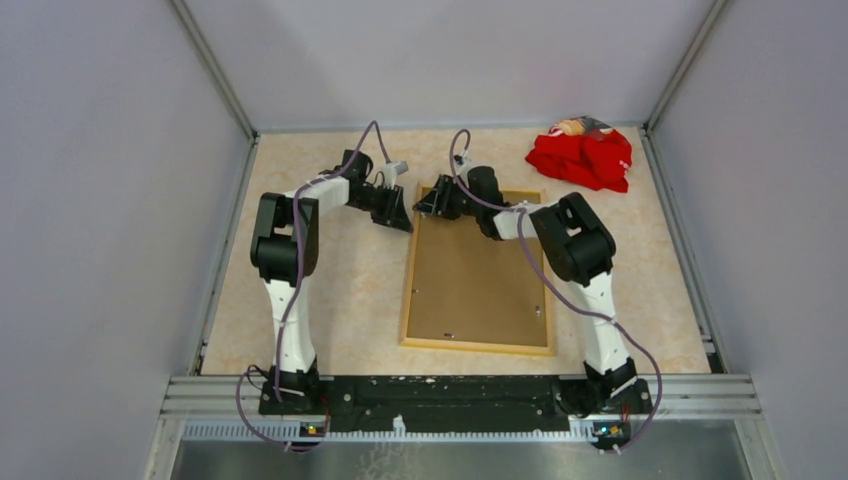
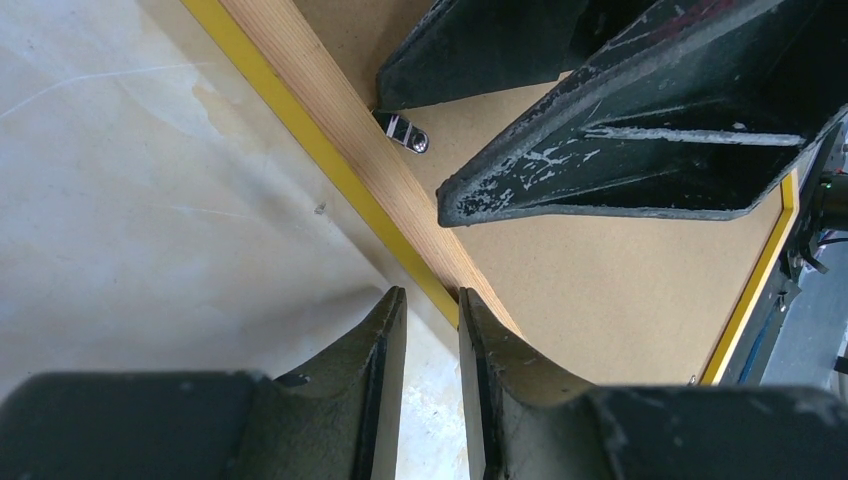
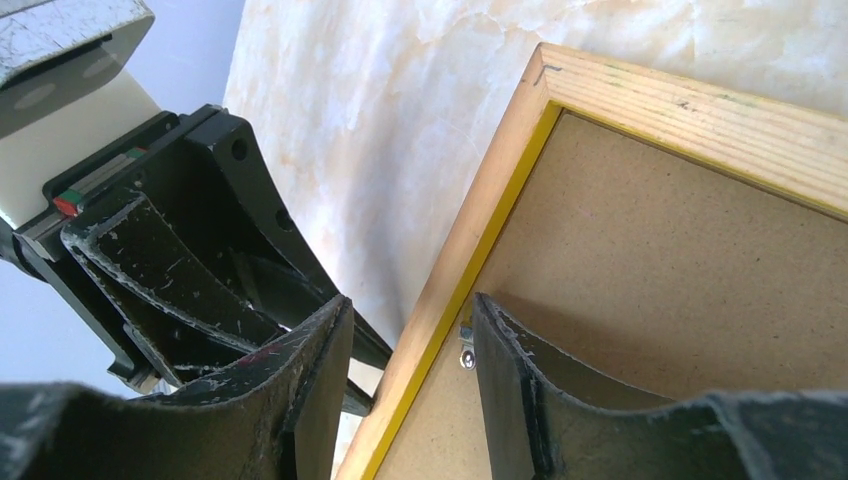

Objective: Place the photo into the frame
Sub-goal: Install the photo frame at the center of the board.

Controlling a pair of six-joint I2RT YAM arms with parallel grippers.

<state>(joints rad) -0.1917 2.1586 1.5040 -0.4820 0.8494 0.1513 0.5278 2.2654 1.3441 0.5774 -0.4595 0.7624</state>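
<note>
The frame [image 1: 475, 346] lies back up on the table, pale wood rails with a yellow inner edge. The brown backing board [image 1: 480, 270] sits inside it. The photo is not visible in any view. My right gripper [image 1: 428, 203] is open at the frame's far left corner. In the right wrist view [image 3: 410, 305] its fingers straddle the left rail [image 3: 690, 110], one over the board [image 3: 680, 270] beside a metal tab [image 3: 466, 352]. My left gripper [image 1: 398, 215] is just left of that corner. Its jaws [image 2: 432, 295] stand a narrow gap apart and empty, tips at the rail [image 2: 330, 110].
A red cloth [image 1: 583, 155] lies at the far right corner of the table. Grey walls enclose the table on three sides. A metal rail [image 1: 460, 390] carrying the arm bases runs along the near edge. Small metal tabs [image 2: 405, 133] sit on the board's edges.
</note>
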